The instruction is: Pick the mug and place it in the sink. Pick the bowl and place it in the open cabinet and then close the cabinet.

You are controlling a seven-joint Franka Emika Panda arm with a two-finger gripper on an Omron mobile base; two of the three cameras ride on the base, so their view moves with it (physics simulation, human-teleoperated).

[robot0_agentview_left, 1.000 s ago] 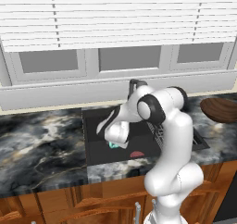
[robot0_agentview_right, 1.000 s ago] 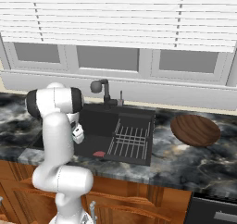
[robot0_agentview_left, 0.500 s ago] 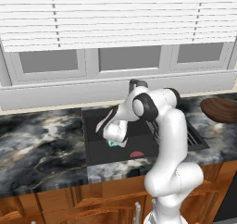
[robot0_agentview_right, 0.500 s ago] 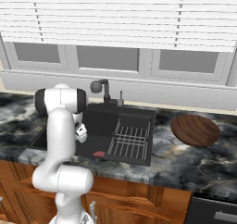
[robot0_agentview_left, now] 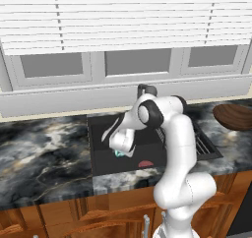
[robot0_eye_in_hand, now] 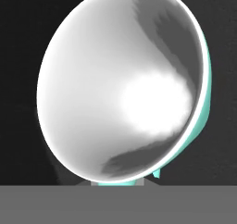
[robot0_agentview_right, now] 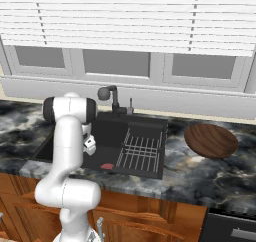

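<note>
My hand (robot0_agentview_left: 119, 152) grips the mug (robot0_agentview_left: 118, 153) low over the sink (robot0_agentview_left: 101, 161) — centre frame; the bowl (robot0_agentview_right: 210, 140) sits right on the worktop (robot0_agentview_right: 200, 173).

Both base views are evenly and brightly lit, with flat rendered light and no hard cast shadows on the marbled surface (robot0_agentview_left: 44, 153). The sink (robot0_agentview_left: 103, 156) reads as a near-featureless black well, its walls barely separable. Edges look slightly soft and jagged at this resolution. In the hand view, the mug (robot0_eye_in_hand: 125, 84) shows a blown-out white glare patch inside, ringed by blocky grey shading bands against a dark background.
</note>
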